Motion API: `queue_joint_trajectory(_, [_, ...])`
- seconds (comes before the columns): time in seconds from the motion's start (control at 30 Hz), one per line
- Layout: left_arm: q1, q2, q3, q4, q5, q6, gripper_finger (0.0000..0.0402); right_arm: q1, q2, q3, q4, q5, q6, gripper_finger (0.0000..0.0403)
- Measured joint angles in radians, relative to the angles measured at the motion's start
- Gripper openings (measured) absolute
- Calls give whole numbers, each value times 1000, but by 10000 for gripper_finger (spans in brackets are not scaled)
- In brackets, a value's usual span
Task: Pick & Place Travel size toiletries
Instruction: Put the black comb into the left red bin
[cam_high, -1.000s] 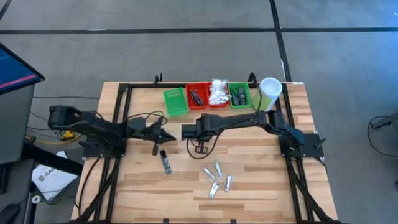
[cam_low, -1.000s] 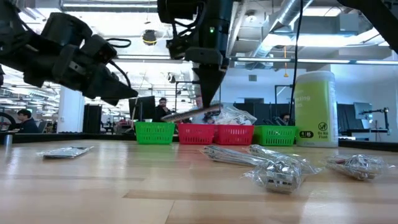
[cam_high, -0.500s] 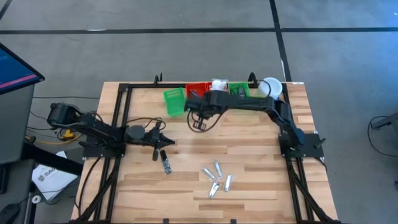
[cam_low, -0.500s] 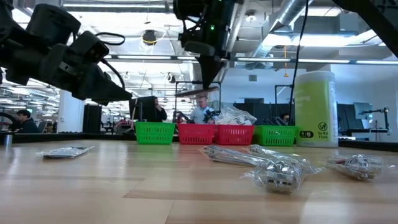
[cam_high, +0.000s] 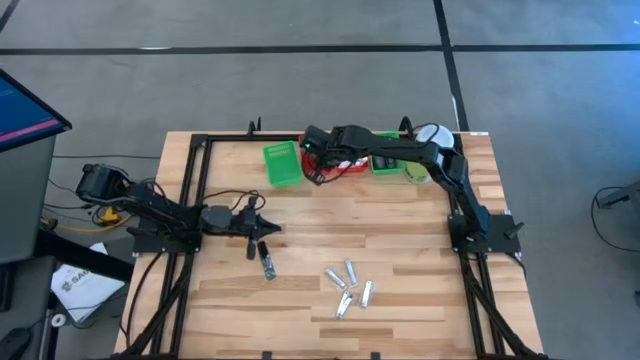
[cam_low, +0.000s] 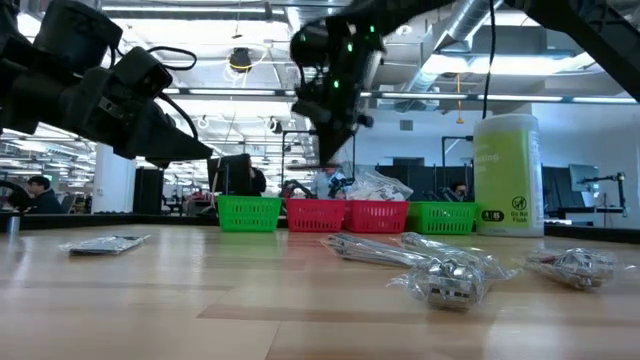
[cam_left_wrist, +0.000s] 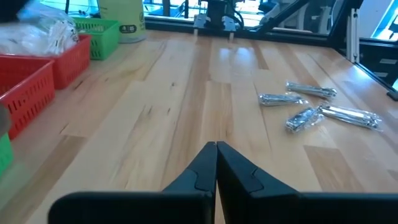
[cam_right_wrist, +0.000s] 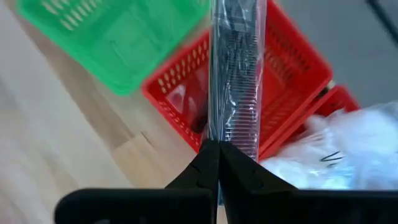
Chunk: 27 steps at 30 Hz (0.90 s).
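Right gripper (cam_right_wrist: 217, 149) is pinched shut on a black narrow comb in a clear plastic sleeve (cam_right_wrist: 235, 68), which sticks out ahead of the fingertips above the rim of the first red plastic basket (cam_right_wrist: 280, 74). Beside that basket on one side sits an empty green plastic basket (cam_right_wrist: 118, 37); on the other, a second red plastic basket (cam_right_wrist: 339, 102) heaped with white soft packets (cam_right_wrist: 336, 155). In the high view a further green basket (cam_high: 385, 160) stands at the row's right end, next to a tall pale green cylinder with a white cap (cam_low: 508, 175); its label print is too small to read.

Left gripper (cam_left_wrist: 216, 163), fingers closed together and holding nothing, hovers over the wooden table (cam_high: 420, 235) near its left side. Close by it lies a dark packaged piece (cam_high: 266, 259), and small silver wrapped tubes (cam_high: 350, 285) are scattered well apart from both grippers, toward the table's front.
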Motion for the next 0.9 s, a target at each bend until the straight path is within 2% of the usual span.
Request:
queue_joint_trajectory(0.27, [-5,0,0,13,-19,2,2,-63,2,-132,216,-55,44,0])
queue_joint_trajectory(0.67, [-5,0,0,18,-33,-22,2,-110,2,-226,373,-53,36,1])
queue_joint_trajectory(0.9, [-5,0,0,21,-34,-46,2,-109,2,-227,399,-54,5,47])
